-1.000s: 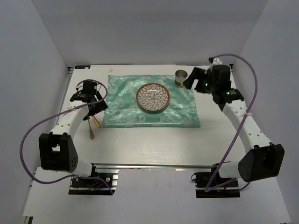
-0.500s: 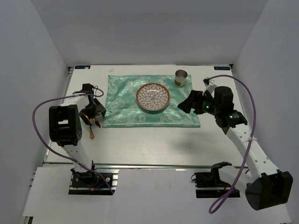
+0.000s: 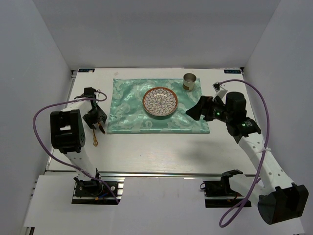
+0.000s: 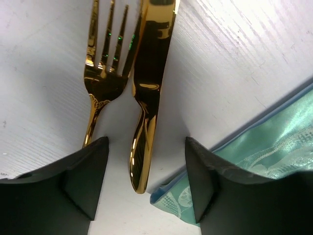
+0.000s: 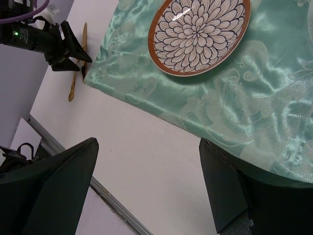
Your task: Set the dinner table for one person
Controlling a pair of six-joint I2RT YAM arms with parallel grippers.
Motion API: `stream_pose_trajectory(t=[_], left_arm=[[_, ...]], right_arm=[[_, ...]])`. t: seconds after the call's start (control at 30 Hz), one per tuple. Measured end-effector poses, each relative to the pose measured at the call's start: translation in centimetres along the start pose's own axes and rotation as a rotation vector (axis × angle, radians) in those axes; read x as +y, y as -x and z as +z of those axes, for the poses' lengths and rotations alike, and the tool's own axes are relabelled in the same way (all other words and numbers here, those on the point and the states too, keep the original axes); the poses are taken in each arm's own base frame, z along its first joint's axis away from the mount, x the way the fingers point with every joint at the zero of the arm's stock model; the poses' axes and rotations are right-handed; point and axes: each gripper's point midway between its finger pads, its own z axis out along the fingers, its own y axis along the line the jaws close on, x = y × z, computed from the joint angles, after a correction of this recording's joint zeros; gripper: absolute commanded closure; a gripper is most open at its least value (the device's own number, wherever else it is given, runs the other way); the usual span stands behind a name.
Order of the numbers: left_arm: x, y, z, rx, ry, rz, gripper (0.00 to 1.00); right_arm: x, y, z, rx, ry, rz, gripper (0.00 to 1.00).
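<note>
**Setting mostly laid, cutlery waiting at the left**

The desk (image 3: 146, 147) is filling the middle of the top view, white, with its metal rail along the lower edge. On its upper half the mint-green cloth (image 3: 128, 106) is lying flat. The patterned plate (image 3: 160, 102) is sitting in the centre of the cloth, and the small cup (image 3: 189, 81) is standing at the cloth's upper right corner.

The golden fork (image 4: 100, 73) and knife (image 4: 149, 73) are lying side by side on the bare desk, just beside the cloth's left edge.

The left pincer (image 4: 145, 152) is hanging low over the two handles. Its fingers are spread, with the knife handle between them, and they are pinching nothing. The right pincer (image 5: 146, 166) is hovering over the lower right part of the cloth, also spread and empty.

In my judgement most of the task is done. What is probably left is arranging the cutlery, perhaps carrying the knife to the right of the plate.
</note>
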Motion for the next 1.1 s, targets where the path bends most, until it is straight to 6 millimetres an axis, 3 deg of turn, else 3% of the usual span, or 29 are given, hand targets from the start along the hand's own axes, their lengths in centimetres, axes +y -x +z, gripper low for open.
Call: stream_pose_trajectory(t=[0.1,0.23,0.4,0.43,0.53,0.9,1.1], left_arm=[[0.1,0.0,0.1,-0.003,0.0,0.004,0.4],[0.1,0.3,0.2,-0.014,-0.007,0.003,0.63],[-0.2,0.6,0.2,-0.023,-0.025,0.006,0.78],[-0.4,0.6,0.2,-0.024,-0.033,0.009,0.87],[-0.7,0.7,0.2,-0.022,-0.049,0.021,1.0],[-1.7,1.4,-0.3,-0.007,-0.062,0.072,1.0],[-2.8,4.6,-4.0,-0.096,-0.072,0.082,1.0]], right_arm=[[0.1,0.0,-0.3,-0.002,0.0,-0.001,0.11],[0.4,0.0,-0.8,-0.007,0.001,-0.005,0.11],[0.7,0.4,-1.3,-0.018,-0.002,-0.011,0.11],[0.8,0.5,-1.5,-0.022,-0.003,-0.012,0.11],[0.9,0.6,-1.9,-0.03,-0.011,-0.015,0.11],[1.9,2.0,-3.6,-0.086,-0.023,-0.043,0.11],[1.9,1.9,-3.6,-0.085,-0.023,-0.037,0.11]])
